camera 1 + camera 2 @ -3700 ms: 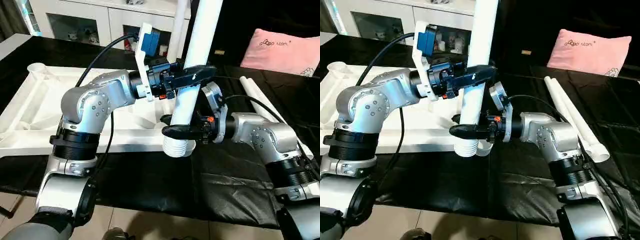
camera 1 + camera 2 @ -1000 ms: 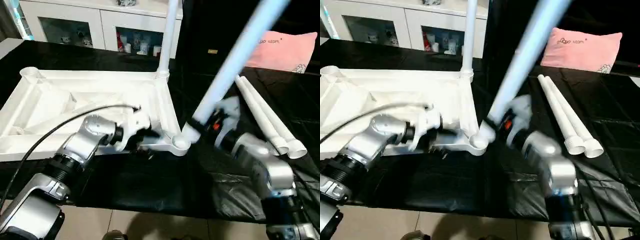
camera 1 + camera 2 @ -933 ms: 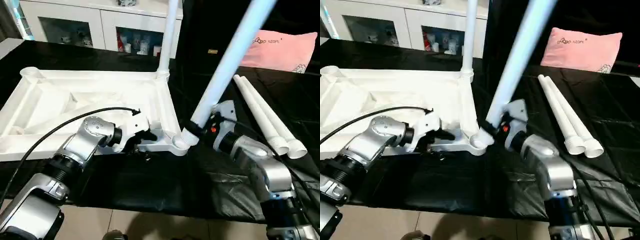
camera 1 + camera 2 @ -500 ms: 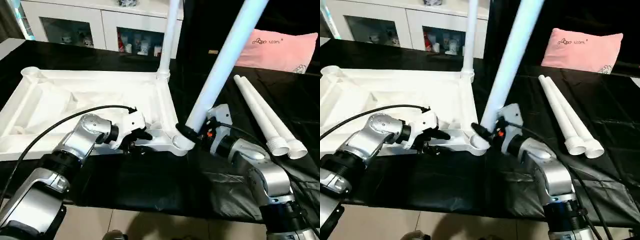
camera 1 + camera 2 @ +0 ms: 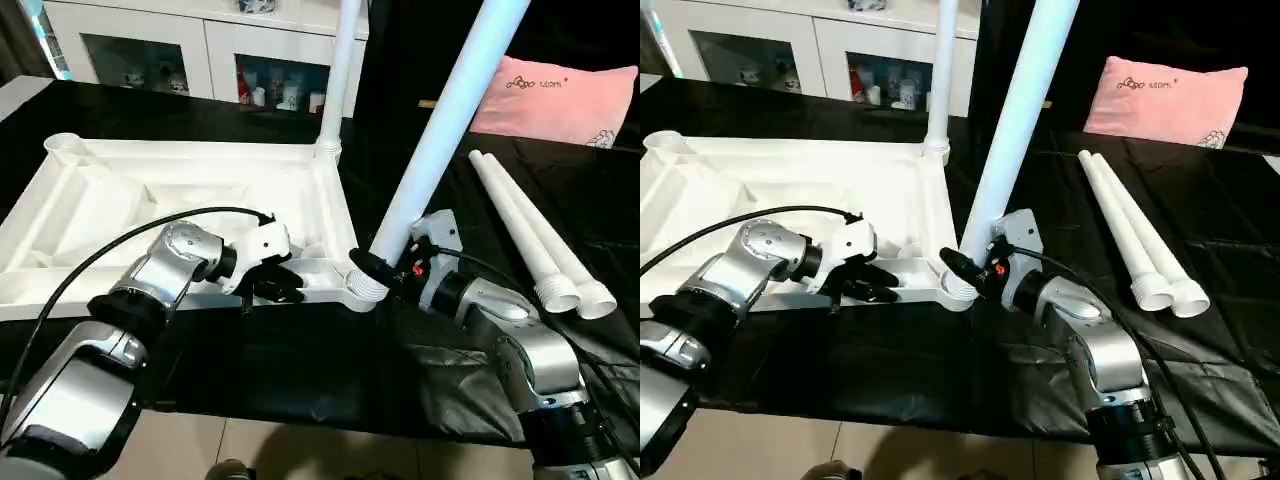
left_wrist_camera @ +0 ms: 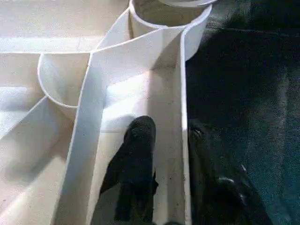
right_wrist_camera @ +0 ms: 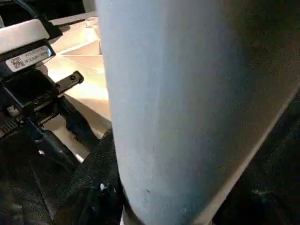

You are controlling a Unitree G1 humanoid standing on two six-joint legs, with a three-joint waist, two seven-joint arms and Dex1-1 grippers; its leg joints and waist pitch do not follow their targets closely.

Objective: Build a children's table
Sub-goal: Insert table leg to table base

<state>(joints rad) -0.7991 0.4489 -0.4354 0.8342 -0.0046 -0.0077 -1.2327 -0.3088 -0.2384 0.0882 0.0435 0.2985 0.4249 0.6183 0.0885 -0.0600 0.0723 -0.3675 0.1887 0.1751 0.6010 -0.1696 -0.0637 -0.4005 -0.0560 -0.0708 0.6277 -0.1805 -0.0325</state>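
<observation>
At the tabletop's (image 5: pixel 150 200) near corner socket (image 5: pixel 362 285), the right gripper (image 5: pixel 378 268) clasps the tilted leg (image 5: pixel 440 140); the left gripper (image 6: pixel 161 154), forearm low, pinches the tabletop's edge wall (image 6: pixel 182 117).

The tabletop (image 5: pixel 150 200) lies upside down on the left part of the table (image 5: pixel 300 370). One leg (image 5: pixel 338 70) stands upright in its far right corner socket. Another leg (image 5: pixel 440 130) leans with its lower end at the near right corner socket (image 5: pixel 362 288). Two more legs (image 5: pixel 525 235) lie side by side near the right edge. A pillow (image 5: pixel 560 90) rests at the far right corner, a cabinet (image 5: pixel 200 50) behind the table.
</observation>
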